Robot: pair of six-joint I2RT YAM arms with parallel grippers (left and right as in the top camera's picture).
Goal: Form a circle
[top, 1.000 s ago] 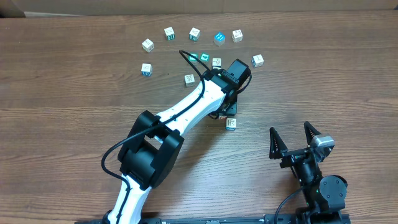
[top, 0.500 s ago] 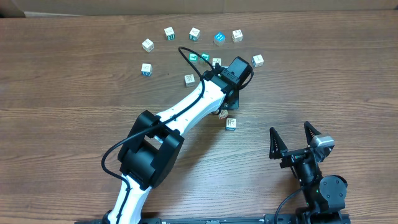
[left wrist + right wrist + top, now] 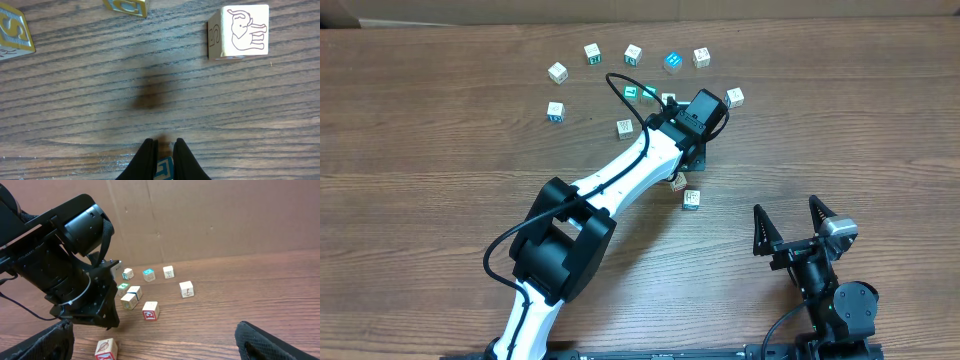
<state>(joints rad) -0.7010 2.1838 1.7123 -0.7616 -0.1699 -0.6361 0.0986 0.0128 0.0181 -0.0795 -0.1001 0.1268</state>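
One small cube with blue print (image 3: 163, 169) lies on the table below the narrow-set, empty fingers (image 3: 148, 159) of the left gripper (image 3: 163, 146), and only the left wrist camera shows it. From overhead we find that gripper tucked under the black wrist of the left arm (image 3: 630, 165). A loose arc of cubes (image 3: 633, 54) curves along the far side of the left gripper, and scattered cubes (image 3: 625, 128) lie between that arc and the gripper. A red-marked cube (image 3: 691, 199) lies just beside the left gripper on its near side. Ahead and to the right of the gripper (going by the wrist view) stands an elephant cube (image 3: 239, 31), upright and well apart. The right gripper (image 3: 786, 208) sits well apart from the left gripper, toward the near table edge, its fingers spread wide and empty.
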